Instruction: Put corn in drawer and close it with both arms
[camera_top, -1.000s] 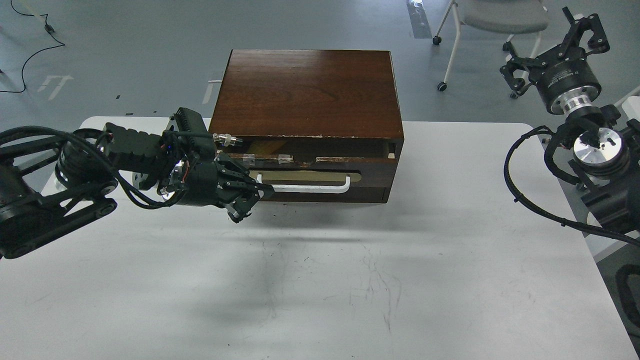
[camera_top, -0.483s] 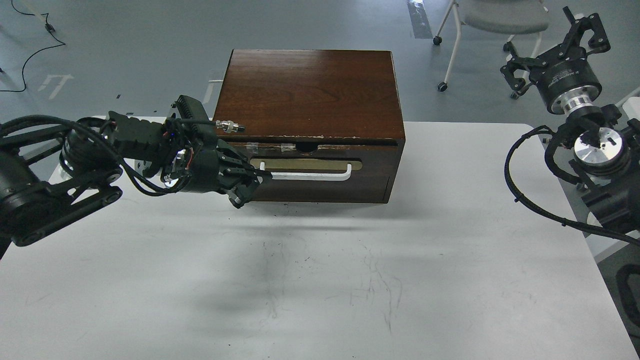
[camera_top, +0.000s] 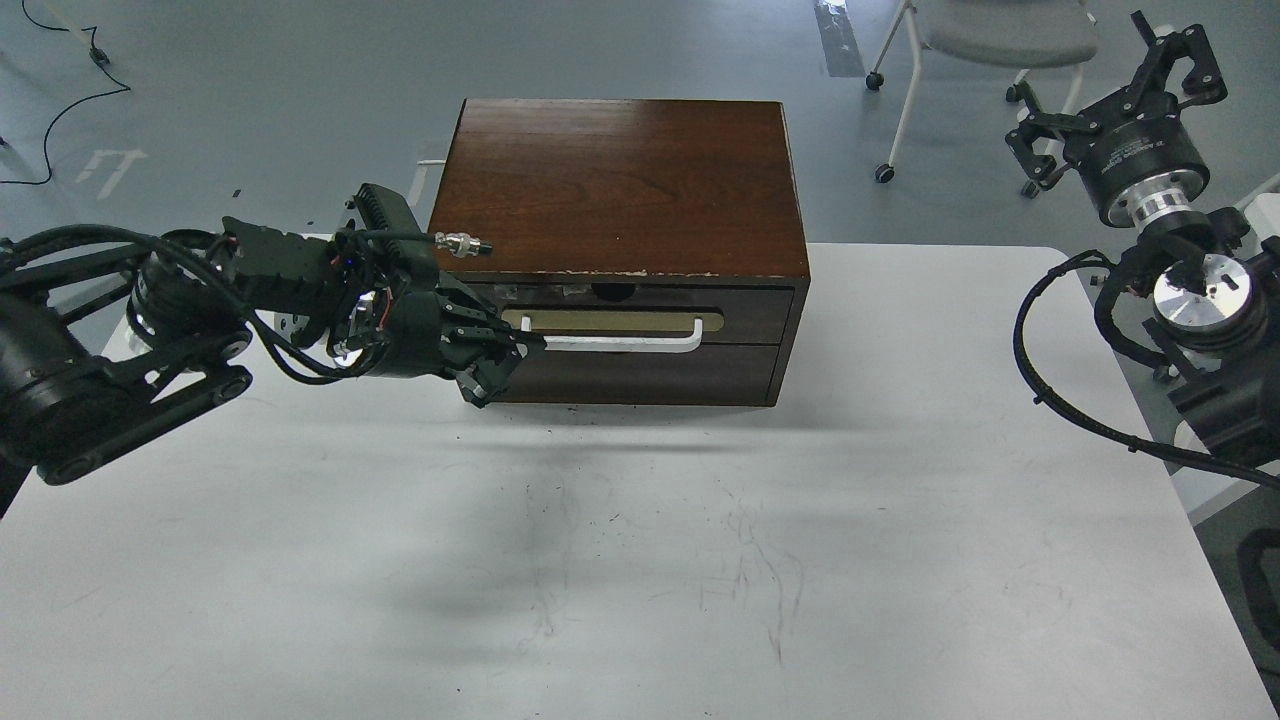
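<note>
The dark brown drawer (camera_top: 745, 315) sits flush in the front of the wooden cabinet (camera_top: 620, 180), with its white bar handle (camera_top: 620, 346) on a tan plate. The corn is out of view. My left gripper (camera_top: 505, 365) is at the left end of the drawer front with its fingers closed and nothing between them. Its upper finger touches the left end of the handle. My right gripper (camera_top: 1090, 95) is raised far to the right, above the table's right edge, open and empty.
The cabinet stands at the back middle of the white table (camera_top: 700, 550). A plain lower front panel (camera_top: 640, 375) lies under the drawer. A wheeled chair (camera_top: 1000, 35) stands on the floor behind, at the right.
The drawer has slid from partly open to flush with the cabinet front. My left gripper moved inward with it, against its left end. The right arm barely moved.
</note>
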